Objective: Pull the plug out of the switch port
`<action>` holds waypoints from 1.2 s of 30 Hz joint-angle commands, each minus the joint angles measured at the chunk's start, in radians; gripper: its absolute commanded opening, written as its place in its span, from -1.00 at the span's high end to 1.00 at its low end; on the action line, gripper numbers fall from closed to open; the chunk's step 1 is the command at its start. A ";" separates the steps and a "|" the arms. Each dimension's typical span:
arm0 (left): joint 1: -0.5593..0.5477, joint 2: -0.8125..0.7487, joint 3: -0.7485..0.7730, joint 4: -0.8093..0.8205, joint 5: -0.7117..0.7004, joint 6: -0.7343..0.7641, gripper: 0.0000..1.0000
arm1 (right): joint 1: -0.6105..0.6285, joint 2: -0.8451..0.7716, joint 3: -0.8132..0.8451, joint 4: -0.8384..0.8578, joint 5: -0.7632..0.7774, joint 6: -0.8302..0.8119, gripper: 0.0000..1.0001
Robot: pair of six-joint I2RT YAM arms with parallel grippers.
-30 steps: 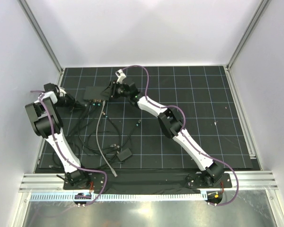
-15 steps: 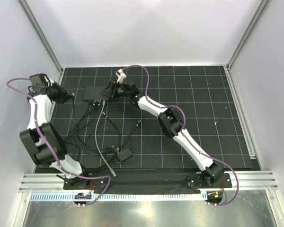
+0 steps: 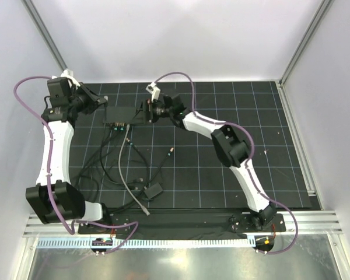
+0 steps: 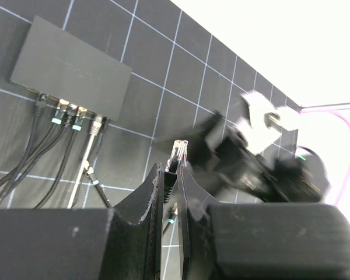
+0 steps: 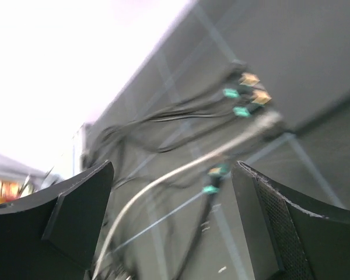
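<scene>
So the left gripper [image 4: 171,178] has its jaws pinched on the clear plug [image 4: 178,153], well off the switch [image 4: 70,67]. The right gripper [image 5: 172,175] has its jaws wide open over the plugged-in cables [image 5: 175,111].

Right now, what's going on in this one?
The left hand is shut on a plug and holds it well clear of the switch, so the pull looks done. Several other cables are plugged in along the switch's port edge. The right hand is open with nothing between its fingers, and sits beside one end of the switch.
</scene>
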 commanded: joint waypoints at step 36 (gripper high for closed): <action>-0.066 -0.082 0.047 -0.024 -0.057 -0.028 -0.05 | 0.238 -0.184 -0.060 0.325 -0.027 0.123 0.98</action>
